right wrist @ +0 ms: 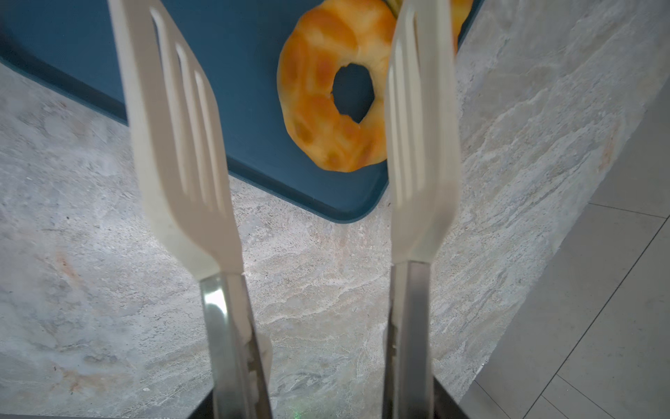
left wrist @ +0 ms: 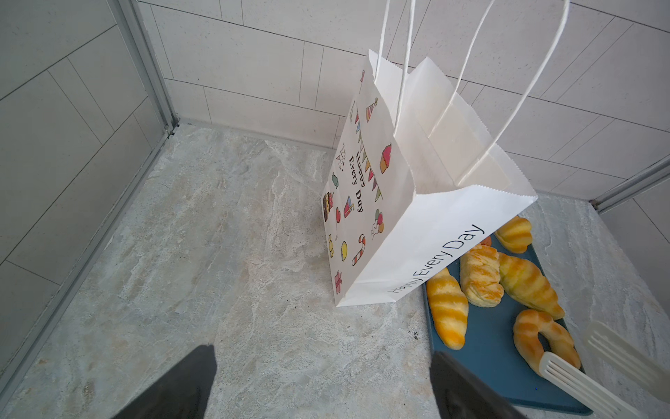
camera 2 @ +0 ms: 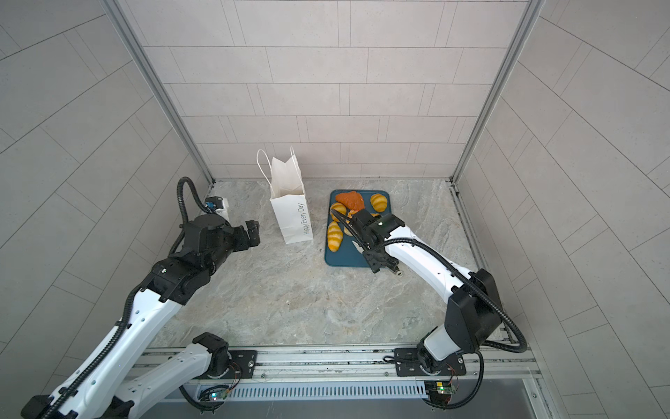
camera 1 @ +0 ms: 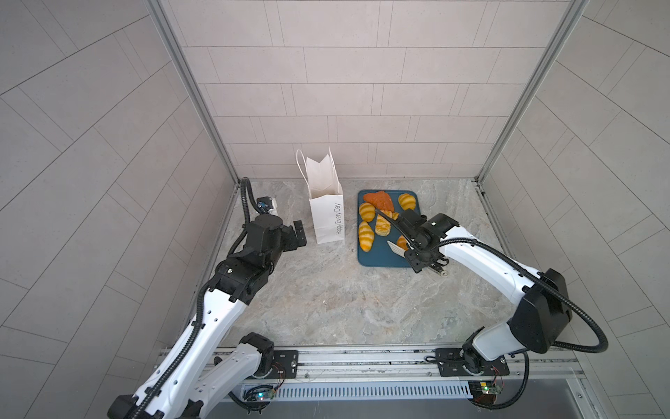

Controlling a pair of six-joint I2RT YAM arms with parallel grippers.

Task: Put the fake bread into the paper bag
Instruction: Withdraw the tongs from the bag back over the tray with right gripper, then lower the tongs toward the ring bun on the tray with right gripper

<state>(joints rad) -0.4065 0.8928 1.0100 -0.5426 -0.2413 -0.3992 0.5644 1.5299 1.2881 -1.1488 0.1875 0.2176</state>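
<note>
Fake bread (camera 1: 365, 235) on tray (camera 1: 377, 259); right pincer (camera 1: 422, 258) pinching tongs (right wrist: 174, 145), blades apart; left pincer (camera 1: 299, 235) spread, empty

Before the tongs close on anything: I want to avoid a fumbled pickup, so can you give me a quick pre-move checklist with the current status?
1. Right end effector grips the tongs: ok.
2. Tong blades spread apart: ok.
3. Ring bread lined up between the blades: cannot tell; one blade overlaps its edge in the right wrist view.
4. Paper bag upright, mouth open: ok.
5. Left end effector open and apart from the bag: ok.
</note>
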